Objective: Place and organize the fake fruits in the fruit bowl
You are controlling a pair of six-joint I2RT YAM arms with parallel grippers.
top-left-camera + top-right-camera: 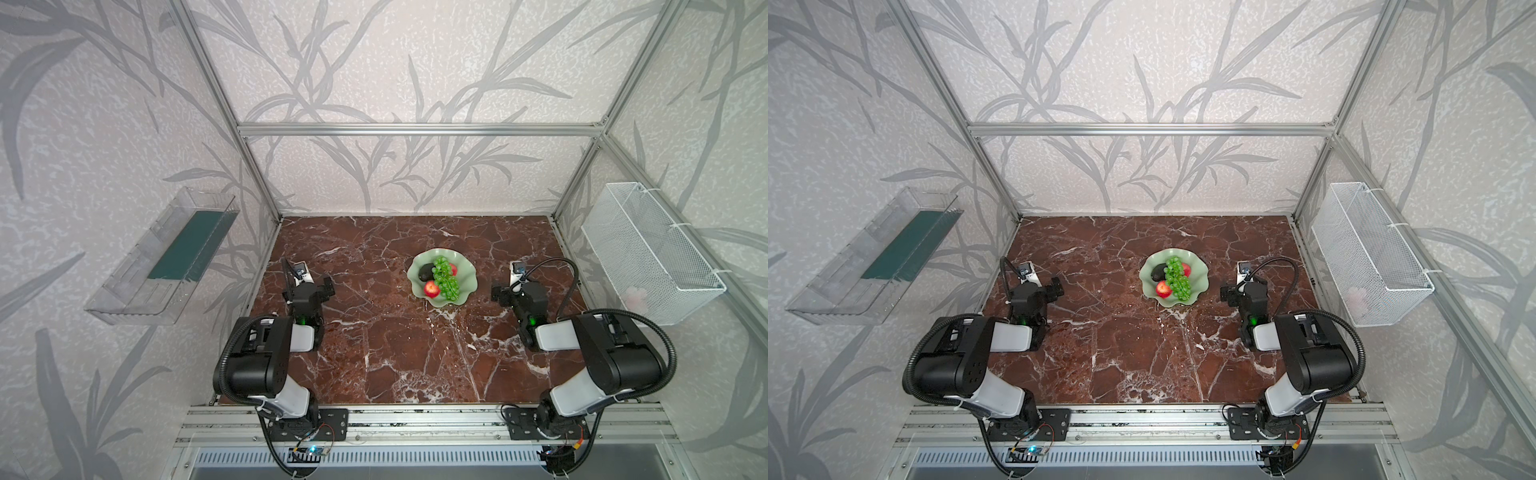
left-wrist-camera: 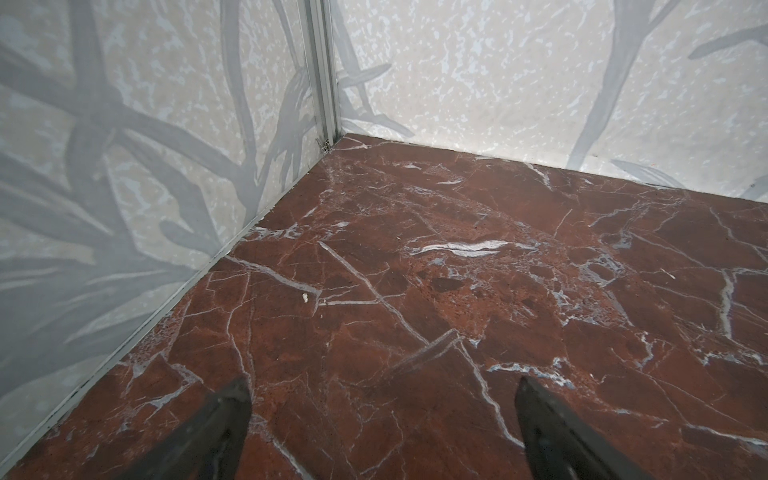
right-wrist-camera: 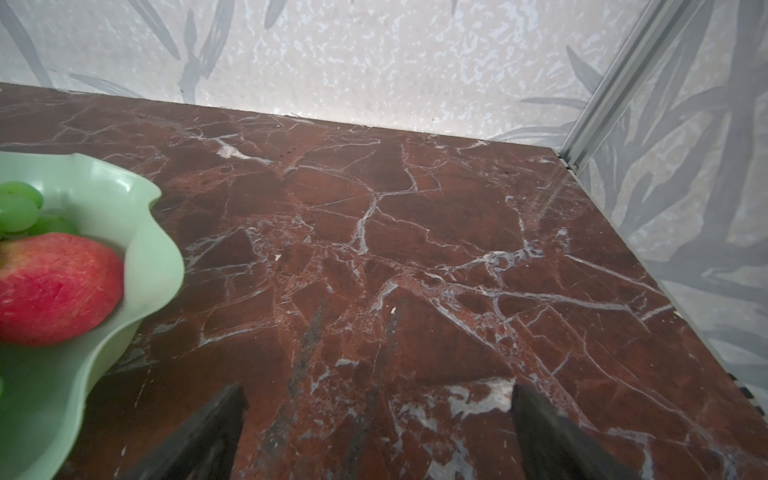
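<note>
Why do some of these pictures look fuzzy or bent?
In the right wrist view the red round fruit and pale green wavy-rimmed bowl look soft; in the left wrist view the black fingertips blur; in both top views the metal frame posts splay.

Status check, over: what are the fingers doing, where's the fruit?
Left fingers open, empty. Right fingers open, empty, beside fruit bowl. Grapes, avocado, red fruits inside it. Nothing blocking.

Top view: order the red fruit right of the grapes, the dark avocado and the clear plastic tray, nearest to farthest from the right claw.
1. Round red fruit, right side of pale green bowl.
2. Dark avocado, bowl's left side.
3. Clear plastic tray, left wall.
</note>
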